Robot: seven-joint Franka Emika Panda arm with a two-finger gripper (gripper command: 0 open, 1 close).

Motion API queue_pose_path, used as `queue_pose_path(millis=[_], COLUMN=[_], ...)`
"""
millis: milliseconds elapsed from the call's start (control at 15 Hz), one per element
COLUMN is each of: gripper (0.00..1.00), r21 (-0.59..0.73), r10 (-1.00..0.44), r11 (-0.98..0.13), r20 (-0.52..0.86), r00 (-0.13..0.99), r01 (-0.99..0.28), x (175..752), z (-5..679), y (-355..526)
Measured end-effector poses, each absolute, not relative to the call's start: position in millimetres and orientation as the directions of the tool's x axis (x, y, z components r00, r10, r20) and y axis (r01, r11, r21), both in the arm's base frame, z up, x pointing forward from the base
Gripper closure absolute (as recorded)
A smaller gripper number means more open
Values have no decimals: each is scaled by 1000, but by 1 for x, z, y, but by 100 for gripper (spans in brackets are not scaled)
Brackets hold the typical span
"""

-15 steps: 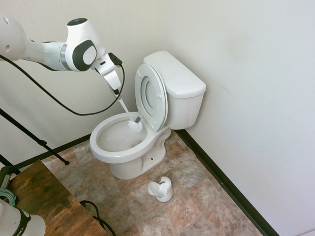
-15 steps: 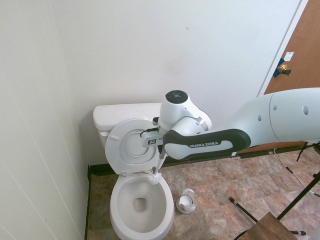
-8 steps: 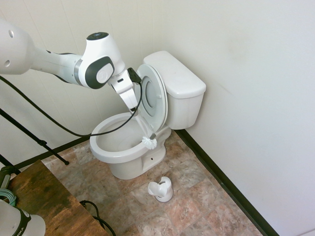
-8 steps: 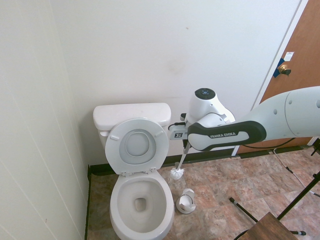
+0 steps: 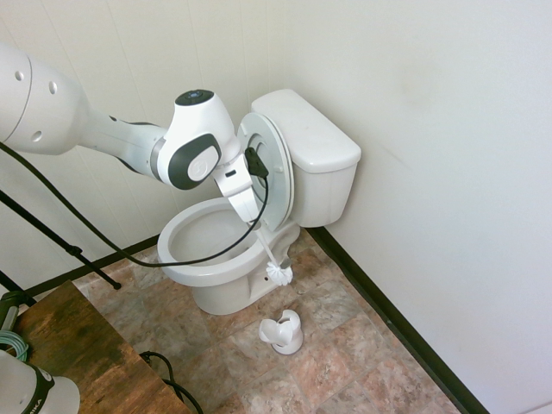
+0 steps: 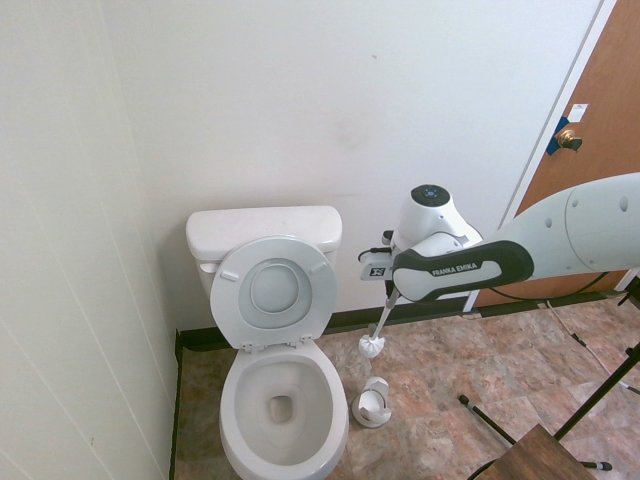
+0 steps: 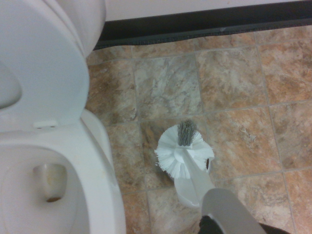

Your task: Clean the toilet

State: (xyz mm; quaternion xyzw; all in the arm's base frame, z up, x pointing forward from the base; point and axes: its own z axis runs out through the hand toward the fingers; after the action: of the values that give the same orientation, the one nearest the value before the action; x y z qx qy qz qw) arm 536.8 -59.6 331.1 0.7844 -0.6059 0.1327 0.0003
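White arm (image 5: 112,138) angles steeply down beside the toilet (image 5: 224,250), jaws clenched on the brush (image 5: 278,272).

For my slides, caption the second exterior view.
Gripper carries toilet brush beside open toilet, above its holder.

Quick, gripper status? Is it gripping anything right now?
Gripper: closed on the handle of the toilet brush, whose head hangs above the floor beside the toilet, over the brush holder.
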Motion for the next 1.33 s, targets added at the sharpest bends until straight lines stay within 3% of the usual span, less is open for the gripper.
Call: queue_pose_path(millis=[733, 1333], gripper=[100, 100], r21=[-99, -76], r10=[-969, -990], r11=[-192, -100], r20=[177, 109], r00=[172, 92], r01=[-976, -992], x=[493, 536], z=[215, 124], y=[-85, -91])
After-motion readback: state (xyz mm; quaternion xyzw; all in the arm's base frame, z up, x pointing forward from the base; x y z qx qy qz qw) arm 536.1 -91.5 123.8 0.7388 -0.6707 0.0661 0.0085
